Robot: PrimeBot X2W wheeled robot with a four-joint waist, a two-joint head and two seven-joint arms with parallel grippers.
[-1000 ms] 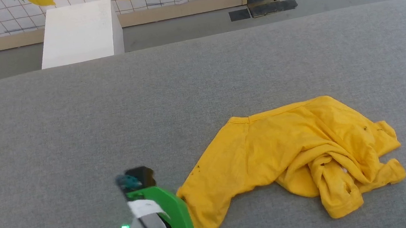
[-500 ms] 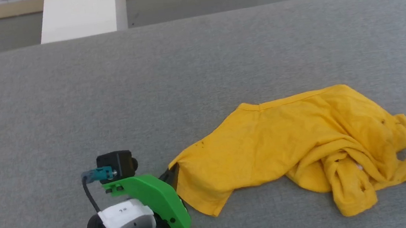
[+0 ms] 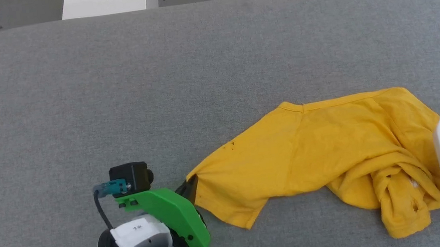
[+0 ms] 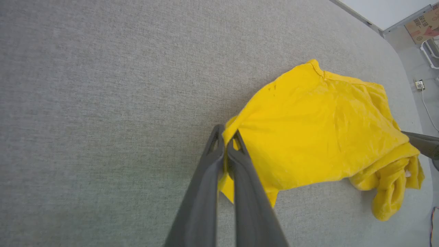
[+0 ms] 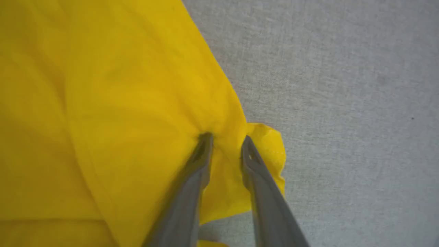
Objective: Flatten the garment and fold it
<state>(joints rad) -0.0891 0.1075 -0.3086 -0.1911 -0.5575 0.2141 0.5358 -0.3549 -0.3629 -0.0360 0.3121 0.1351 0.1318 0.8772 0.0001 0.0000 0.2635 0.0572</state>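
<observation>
your left gripper is clamped on the shirt's left corner, fingers together with yellow cloth pinched between the tips. your right gripper presses into the shirt's other end, fingers part way apart with a ridge of cloth between them, and you cannot tell whether it has a grip. the shirt lies on the grey table, near your edge and right of the middle, smooth by the left gripper and bunched by the right.

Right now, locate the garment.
Head view: the garment lies crumpled at the grey table's near right, its left corner pinched by the left gripper, the right gripper on its right edge.
</observation>
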